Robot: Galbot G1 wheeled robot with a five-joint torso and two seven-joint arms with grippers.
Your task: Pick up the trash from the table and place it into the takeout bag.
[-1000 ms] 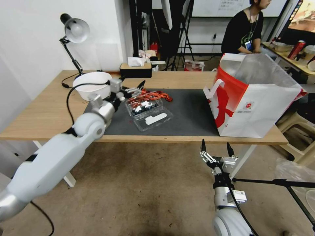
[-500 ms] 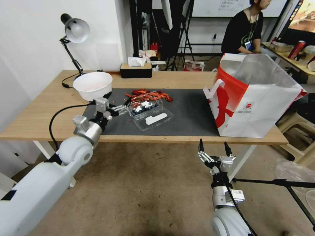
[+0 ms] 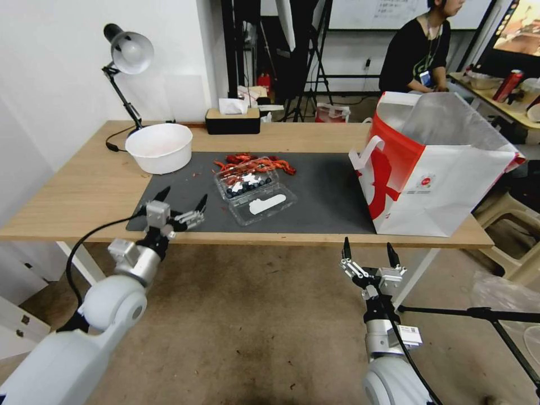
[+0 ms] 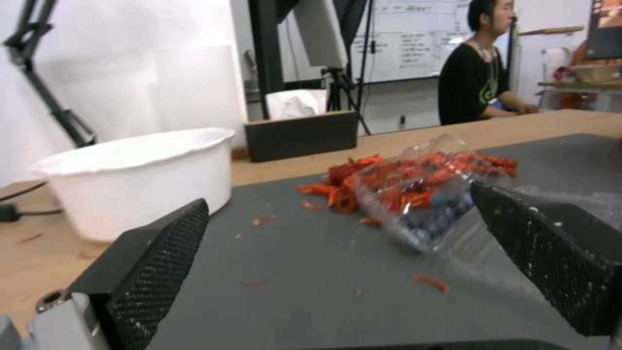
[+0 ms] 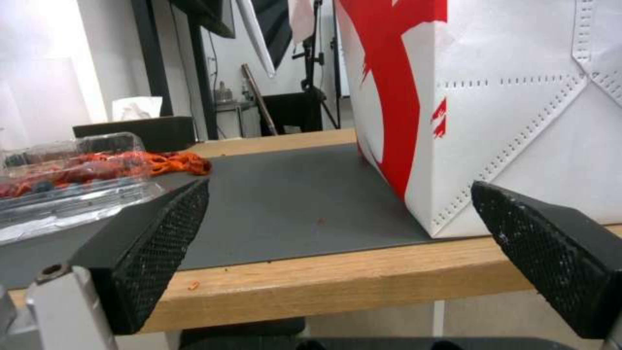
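On the surface (image 3: 67, 185), a mat (image 3: 320, 191) occupies the middle, with the bowl (image 3: 159, 147) at its far left corner and the takeout bag (image 3: 433, 169) upright on its right end. The clamshell (image 3: 254, 191) lies on the mat left of centre, the scraps (image 3: 253, 162) just behind it, touching; the lamp (image 3: 128, 62) and tissue box (image 3: 232, 119) stand along the far edge. The left claw (image 3: 181, 207) hovers over the mat's near left corner, and the right claw (image 3: 368, 253) sits below the near edge, before the bag.

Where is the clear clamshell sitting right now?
In the head view the clear clamshell lies open on the dark mat, left of the takeout bag, with the red scraps just behind it and the white bowl further left.
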